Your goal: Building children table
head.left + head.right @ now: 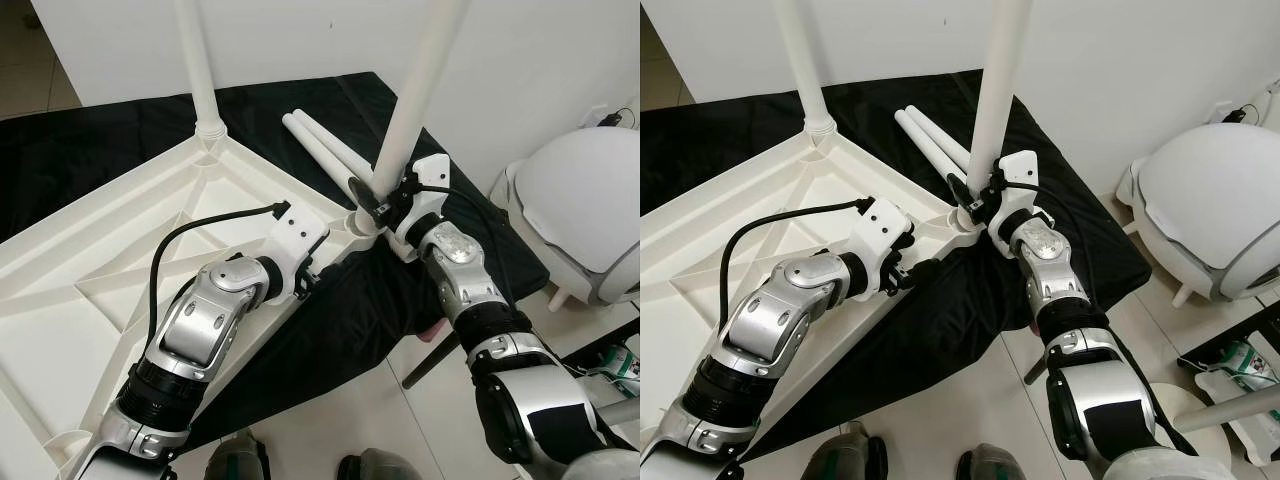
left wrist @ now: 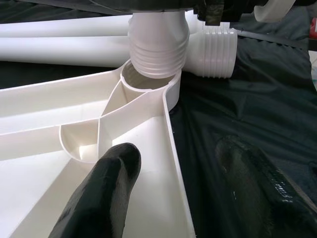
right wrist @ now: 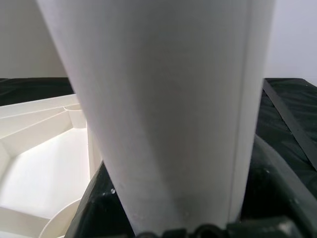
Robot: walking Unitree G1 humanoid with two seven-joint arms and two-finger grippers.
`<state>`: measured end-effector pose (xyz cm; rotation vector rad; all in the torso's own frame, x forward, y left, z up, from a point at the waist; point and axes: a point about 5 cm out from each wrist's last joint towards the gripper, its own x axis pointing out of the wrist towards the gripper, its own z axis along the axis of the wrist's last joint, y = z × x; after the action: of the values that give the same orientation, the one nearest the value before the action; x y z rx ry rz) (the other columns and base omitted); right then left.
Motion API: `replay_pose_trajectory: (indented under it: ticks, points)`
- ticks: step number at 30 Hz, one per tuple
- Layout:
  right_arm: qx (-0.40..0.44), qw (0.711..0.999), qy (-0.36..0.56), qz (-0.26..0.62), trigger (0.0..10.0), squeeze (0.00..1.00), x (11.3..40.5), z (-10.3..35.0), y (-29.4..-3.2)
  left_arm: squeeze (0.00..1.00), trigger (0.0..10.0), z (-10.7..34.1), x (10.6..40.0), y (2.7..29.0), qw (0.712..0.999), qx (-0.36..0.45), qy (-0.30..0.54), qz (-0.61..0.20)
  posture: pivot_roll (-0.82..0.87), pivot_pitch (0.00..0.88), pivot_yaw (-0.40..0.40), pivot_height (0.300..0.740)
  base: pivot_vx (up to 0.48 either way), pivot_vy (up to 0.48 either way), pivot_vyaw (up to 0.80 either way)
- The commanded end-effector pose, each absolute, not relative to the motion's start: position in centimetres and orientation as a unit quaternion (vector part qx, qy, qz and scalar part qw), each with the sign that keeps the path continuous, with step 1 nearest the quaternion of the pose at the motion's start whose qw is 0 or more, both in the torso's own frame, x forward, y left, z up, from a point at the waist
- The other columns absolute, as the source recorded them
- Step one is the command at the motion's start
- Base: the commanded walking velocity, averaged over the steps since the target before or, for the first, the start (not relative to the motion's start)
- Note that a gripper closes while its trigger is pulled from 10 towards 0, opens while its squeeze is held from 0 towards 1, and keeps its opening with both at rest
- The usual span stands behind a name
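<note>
The white tabletop (image 1: 110, 250) lies upside down on black cloth (image 1: 380, 310). Right gripper (image 1: 372, 197) is clamped on a table leg (image 1: 415, 90) at the corner socket (image 2: 148, 82) — head views hide the joint, but the left wrist view shows the threaded end tilted, resting on the rim, not seated. Left gripper (image 2: 178, 173) has its fingers apart, straddling the tabletop's edge. 1 leg (image 1: 200, 65) stands fitted at the far corner; 2 spare legs (image 1: 320, 150) lie on the cloth.

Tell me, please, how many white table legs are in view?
4. One leg stands in the tabletop's far corner socket. One leg is held by the right claw over the near corner socket. Two spare legs lie on the black cloth behind it.
</note>
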<state>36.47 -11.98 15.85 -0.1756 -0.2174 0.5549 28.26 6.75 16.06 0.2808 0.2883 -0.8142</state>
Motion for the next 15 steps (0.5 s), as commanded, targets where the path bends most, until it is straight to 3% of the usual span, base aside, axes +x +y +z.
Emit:
replay_pose_trajectory:
  ticks: [1,15]
  points:
    - [-0.071,0.954,-0.065,0.285,10.0,0.00,36.1,13.8,-11.7,0.00,10.0,16.0,28.2,7.0,0.905,0.142,0.142,-0.375,-0.02,0.012,-0.013,0.740,0.000,0.000,0.00]
    - [-0.059,0.951,-0.049,0.299,10.0,0.00,36.1,13.1,-9.7,0.00,10.0,15.9,27.9,7.0,0.906,0.141,0.144,-0.373,-0.01,0.018,-0.016,0.740,0.000,0.000,0.00]
